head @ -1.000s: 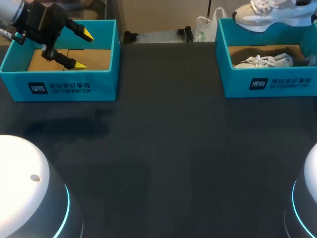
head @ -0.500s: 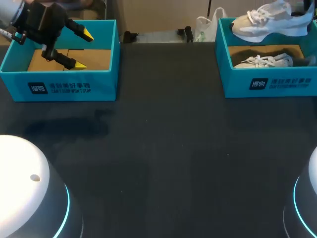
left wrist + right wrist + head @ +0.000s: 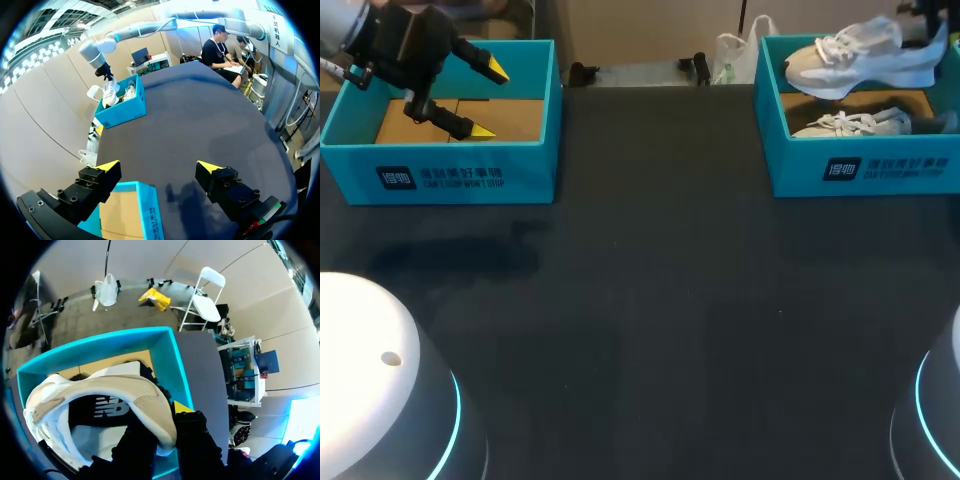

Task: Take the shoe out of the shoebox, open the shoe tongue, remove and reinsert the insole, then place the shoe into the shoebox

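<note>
Shoe [image 3: 860,65] hangs, heel pinched in right jaws; left jaws spread wide.

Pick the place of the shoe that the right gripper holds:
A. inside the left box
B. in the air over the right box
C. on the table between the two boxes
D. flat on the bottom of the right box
B: the shoe hangs gripped at its heel by the right gripper, above the right box, in which a second shoe lies.
</note>
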### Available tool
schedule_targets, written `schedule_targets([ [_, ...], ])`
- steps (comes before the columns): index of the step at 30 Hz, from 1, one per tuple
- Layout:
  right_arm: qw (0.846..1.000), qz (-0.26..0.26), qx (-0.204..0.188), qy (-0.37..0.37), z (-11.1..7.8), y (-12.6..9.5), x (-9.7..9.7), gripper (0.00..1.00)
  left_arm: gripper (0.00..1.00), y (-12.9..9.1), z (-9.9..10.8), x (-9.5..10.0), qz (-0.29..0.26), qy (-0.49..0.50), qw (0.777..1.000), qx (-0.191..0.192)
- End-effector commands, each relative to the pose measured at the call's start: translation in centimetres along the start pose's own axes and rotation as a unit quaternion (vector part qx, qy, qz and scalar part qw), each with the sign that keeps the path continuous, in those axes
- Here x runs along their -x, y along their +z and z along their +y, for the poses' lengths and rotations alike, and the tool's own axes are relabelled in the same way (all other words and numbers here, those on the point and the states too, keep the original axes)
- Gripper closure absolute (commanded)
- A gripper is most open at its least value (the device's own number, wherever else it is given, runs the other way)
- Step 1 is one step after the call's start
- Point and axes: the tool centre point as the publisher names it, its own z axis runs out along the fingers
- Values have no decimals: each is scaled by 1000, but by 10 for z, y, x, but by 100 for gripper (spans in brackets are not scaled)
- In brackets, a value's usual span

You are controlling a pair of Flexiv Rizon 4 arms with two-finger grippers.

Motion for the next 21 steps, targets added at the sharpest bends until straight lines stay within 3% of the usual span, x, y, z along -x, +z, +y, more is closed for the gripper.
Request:
schedule_targets([
  [1,1000,-9,-11,-1,12,10,-8,100,0,0,0,0,1,0,1000,2],
  [21,999,-21,-26,3,13,52,-24,100,0,0,0,0,1,0,1000,2],
])
